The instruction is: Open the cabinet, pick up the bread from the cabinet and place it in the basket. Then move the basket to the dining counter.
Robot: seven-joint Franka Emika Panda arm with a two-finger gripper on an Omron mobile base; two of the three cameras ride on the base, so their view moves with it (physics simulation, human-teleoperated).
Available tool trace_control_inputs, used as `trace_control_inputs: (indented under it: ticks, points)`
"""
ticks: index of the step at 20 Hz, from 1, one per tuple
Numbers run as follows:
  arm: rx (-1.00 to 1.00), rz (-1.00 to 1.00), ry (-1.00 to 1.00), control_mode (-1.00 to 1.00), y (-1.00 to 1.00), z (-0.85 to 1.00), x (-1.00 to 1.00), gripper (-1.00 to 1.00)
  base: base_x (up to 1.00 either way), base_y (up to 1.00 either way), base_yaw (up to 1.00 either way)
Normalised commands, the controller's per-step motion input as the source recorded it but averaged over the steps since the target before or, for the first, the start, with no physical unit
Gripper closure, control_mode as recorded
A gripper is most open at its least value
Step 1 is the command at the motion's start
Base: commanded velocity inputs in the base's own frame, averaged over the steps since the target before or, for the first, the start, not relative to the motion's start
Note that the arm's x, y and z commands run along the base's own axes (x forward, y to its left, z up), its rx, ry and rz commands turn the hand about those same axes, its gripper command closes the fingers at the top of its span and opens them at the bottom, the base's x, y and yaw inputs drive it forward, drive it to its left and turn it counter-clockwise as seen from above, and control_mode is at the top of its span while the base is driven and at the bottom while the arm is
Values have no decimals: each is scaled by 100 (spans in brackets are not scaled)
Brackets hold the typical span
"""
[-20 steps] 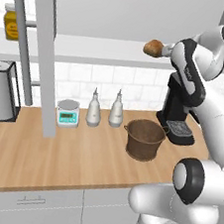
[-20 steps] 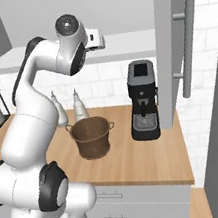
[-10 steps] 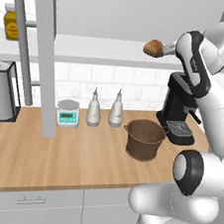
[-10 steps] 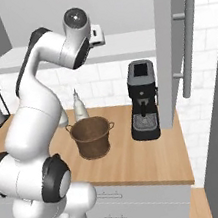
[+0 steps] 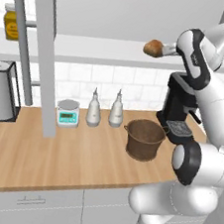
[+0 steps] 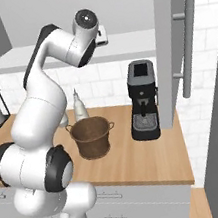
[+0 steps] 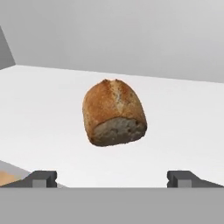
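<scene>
While the cabinet (image 5: 42, 50) stood open, the bread (image 7: 113, 113) lay alone on the white shelf (image 7: 43, 113) inside, near its front edge, and the tool (image 7: 112, 177) was in front of it with its jaws wide and nothing between them. In the hand view the roll sat almost midway between the two tips but a little beyond them, so the tool was not yet around it. The main risk, as I judged it, was a push instead of a grip: if the tips came in too high or too far to one side, one finger could strike the rounded crust and roll the bread deeper into the shelf or off the front edge. A roll that fell would drop toward the counter (image 5: 52, 161), perhaps near the basket (image 5: 144, 138) but not surely into it. Closing too early, before the roll was between the fingers, would pinch only its near end and it could slip out during the lift. The arm also worked close to the coffee machine (image 6: 143, 100) and the open door (image 6: 170, 44), so a wide swing on the way down to the basket might hit one of them.
</scene>
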Motion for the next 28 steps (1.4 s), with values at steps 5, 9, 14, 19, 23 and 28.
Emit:
trace_control_inputs:
  ticks: [5, 9, 14, 19, 23, 28]
  points:
    - [0, 2, 0, -100, 11, 0, 28, -100, 0, 0, 0]
    - [0, 1, 0, -100, 24, 0, 28, -100, 0, 0, 0]
    - [0, 2, 0, -100, 11, 0, 33, -100, 0, 0, 0]
    - [0, 5, 0, -100, 0, 0, 20, -100, 0, 0, 0]
    - [0, 5, 0, -100, 0, 0, 10, -100, 0, 0, 0]
    - [-2, 5, 0, -100, 0, 0, 7, -100, 0, 0, 0]
